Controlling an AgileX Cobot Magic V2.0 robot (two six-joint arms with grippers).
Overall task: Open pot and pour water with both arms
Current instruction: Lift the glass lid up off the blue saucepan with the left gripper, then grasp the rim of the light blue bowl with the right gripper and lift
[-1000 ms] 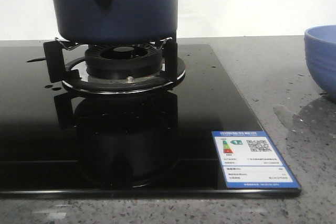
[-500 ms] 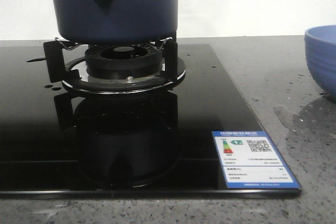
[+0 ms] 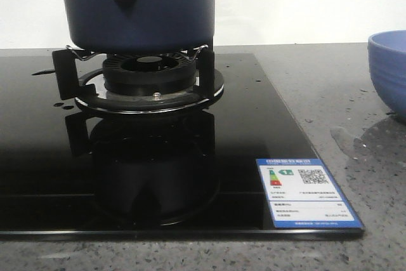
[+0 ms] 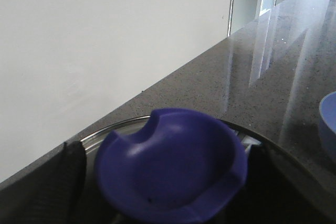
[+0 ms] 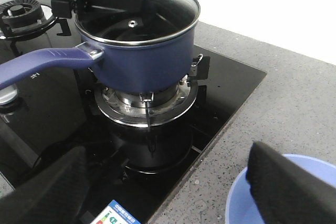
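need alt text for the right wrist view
A dark blue pot with a glass lid sits on a gas burner of a black hob, its long handle pointing left. A lighter blue bowl sits on the grey counter.

Looking like a kitchen: black glass gas hob [image 3: 254,112] lying set into a speckled grey stone desk [image 3: 330,87], burner and pan support [image 3: 149,77] carrying the pot [image 5: 142,51], a second burner [image 5: 21,11] showing beyond it. Energy-rating sticker [image 3: 307,191] sitting on the glass corner. Blue bowl [image 3: 388,71] standing beside the hob, plain white wall [image 3: 285,4] rising behind.
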